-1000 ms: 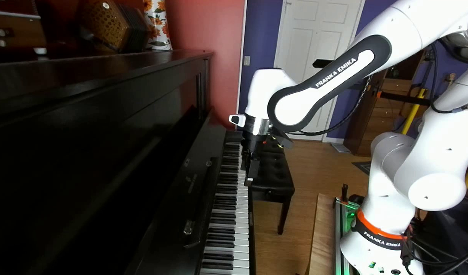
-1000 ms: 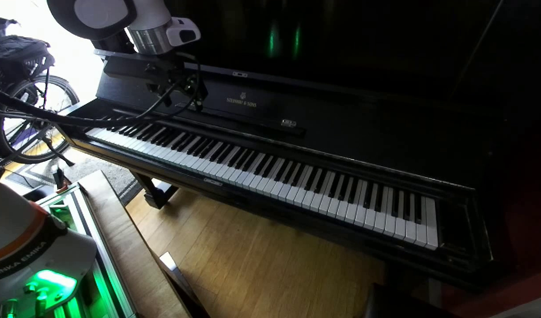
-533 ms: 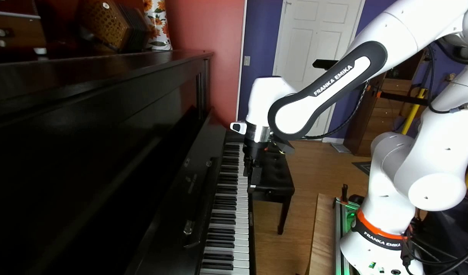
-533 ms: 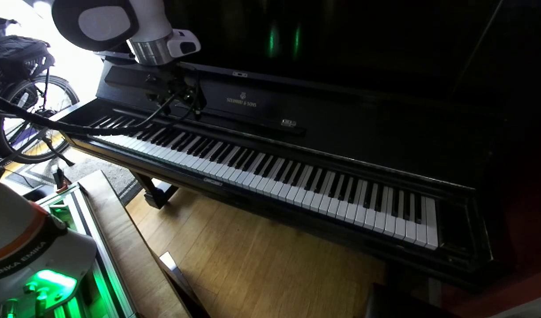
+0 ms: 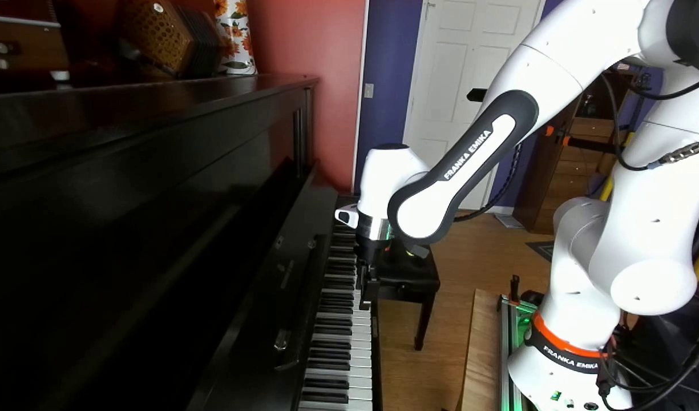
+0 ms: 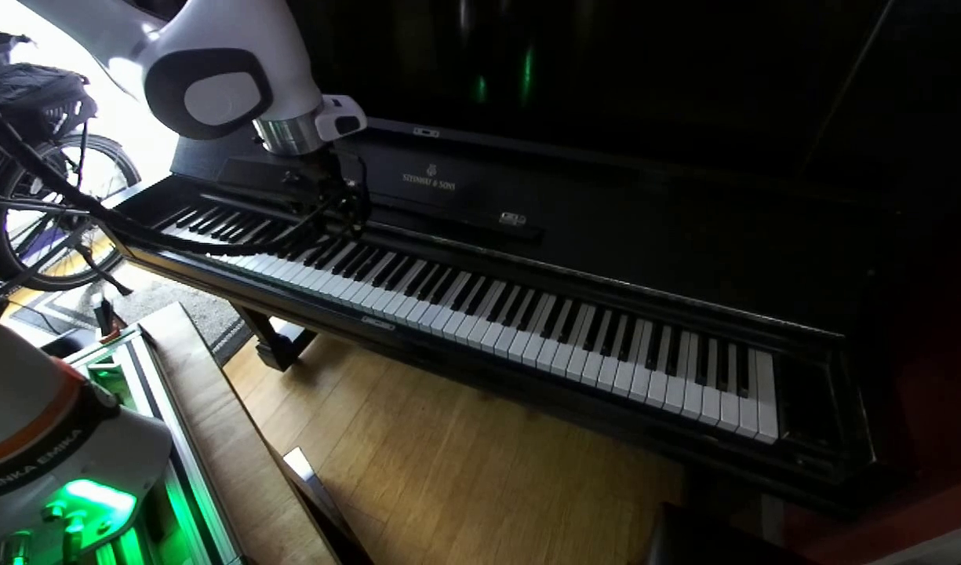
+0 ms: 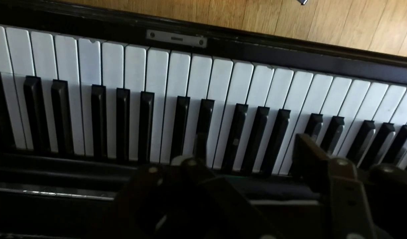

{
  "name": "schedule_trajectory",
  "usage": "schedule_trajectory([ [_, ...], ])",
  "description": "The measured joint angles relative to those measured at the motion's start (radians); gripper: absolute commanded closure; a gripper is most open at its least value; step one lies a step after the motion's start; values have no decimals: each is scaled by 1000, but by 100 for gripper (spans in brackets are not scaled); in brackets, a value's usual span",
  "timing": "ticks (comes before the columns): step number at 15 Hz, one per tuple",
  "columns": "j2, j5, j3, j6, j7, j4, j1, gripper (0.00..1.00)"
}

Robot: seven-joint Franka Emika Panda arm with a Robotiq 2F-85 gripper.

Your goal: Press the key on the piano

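Observation:
The glossy black upright piano (image 5: 172, 188) fills the left of an exterior view and the back of an exterior view (image 6: 684, 212). Its row of white and black keys (image 6: 480, 322) is uncovered; the keys also show in the wrist view (image 7: 156, 68). My gripper (image 5: 365, 299) points down over the keys. In an exterior view the gripper (image 6: 340, 224) is dark against the piano and its fingers are hard to make out. In the wrist view my gripper (image 7: 250, 136) is open, its two fingers apart with nothing between them. Whether a fingertip touches a key I cannot tell.
A black padded bench (image 5: 403, 279) stands beside the piano, behind the gripper. A concertina (image 5: 166, 40) sits on the piano top. The arm's base stands at a wooden board (image 5: 479, 342). A bicycle (image 6: 64, 188) stands past the piano's far end.
My gripper has come down closer to the keys. It has moved almost straight down, and the arm has lowered with it.

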Motion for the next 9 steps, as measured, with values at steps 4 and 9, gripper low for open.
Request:
schedule_trajectory([
  [4, 110, 4, 24, 66, 0, 0, -6, 93],
  [9, 221, 9, 73, 136, -2, 0, -43, 100],
])
